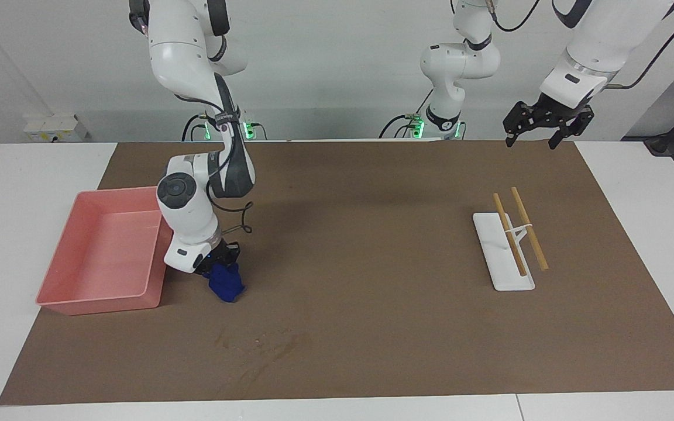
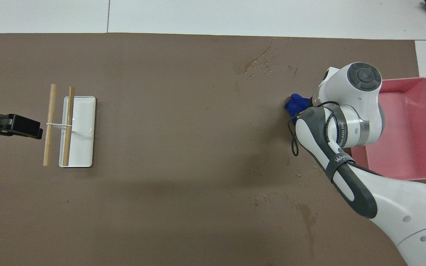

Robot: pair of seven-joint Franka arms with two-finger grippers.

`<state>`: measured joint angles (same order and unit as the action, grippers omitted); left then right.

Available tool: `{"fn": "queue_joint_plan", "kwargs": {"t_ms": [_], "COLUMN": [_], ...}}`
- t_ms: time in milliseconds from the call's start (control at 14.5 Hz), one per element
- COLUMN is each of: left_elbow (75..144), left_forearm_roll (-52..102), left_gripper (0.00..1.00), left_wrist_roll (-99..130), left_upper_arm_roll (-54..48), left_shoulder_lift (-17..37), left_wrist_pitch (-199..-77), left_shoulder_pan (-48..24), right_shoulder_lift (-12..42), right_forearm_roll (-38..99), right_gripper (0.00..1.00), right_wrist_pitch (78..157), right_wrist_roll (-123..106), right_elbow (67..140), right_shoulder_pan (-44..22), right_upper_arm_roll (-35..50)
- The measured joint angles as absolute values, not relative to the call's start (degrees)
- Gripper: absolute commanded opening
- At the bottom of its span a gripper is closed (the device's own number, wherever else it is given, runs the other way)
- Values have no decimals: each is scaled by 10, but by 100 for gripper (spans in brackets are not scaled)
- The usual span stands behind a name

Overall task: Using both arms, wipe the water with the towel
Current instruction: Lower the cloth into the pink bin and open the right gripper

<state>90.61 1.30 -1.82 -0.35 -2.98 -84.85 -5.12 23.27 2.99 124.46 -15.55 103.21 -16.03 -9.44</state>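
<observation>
The blue towel (image 1: pixel 226 283) hangs bunched from my right gripper (image 1: pixel 218 264), which is shut on it low over the brown mat, beside the pink tray. I cannot tell whether the towel's lower end touches the mat. In the overhead view the towel (image 2: pixel 295 105) sticks out from under the right wrist. The water (image 1: pixel 261 345) is a faint streaky patch with pale glints on the mat, farther from the robots than the towel; it also shows in the overhead view (image 2: pixel 261 64). My left gripper (image 1: pixel 539 139) is open and empty, raised over the mat's edge at the left arm's end, waiting.
The pink tray (image 1: pixel 97 301) sits at the right arm's end, against the right arm's wrist. A white tray (image 1: pixel 501 269) with two wooden sticks (image 1: pixel 529 229) tied together lies toward the left arm's end. Two slimmer arms stand at the table's robot edge.
</observation>
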Motion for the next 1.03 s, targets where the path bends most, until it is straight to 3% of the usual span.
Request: {"fn": "queue_joint_plan", "kwargs": {"t_ms": [344,619,825,1032], "left_elbow": [906,906,906,906], "left_forearm_roll": [13,13,13,13], "left_gripper": [100,100,100,100], "left_wrist_roll": [-18,-18,-18,-18], "left_upper_arm_roll": [-3,-4,-3,-3], "left_shoulder_lift": [-30,-30,-30,-30], "left_wrist_pitch": [-849,-849,-849,-849], "left_shoulder_pan": [-51,-51,-51,-51], "right_shoulder_lift": [140,83,85,100], "right_forearm_roll": [29,27,22,10], "right_gripper": [0,0,0,0], "right_wrist_pitch": [1107,1018,1047,1135], "right_wrist_roll": [-156,-250,-359,-421], "right_elbow": [1007,975,984,1030], "right_shoulder_pan": [-155,-97,-29,7], "right_upper_arm_roll": [-100,-103,-105,-106]}}
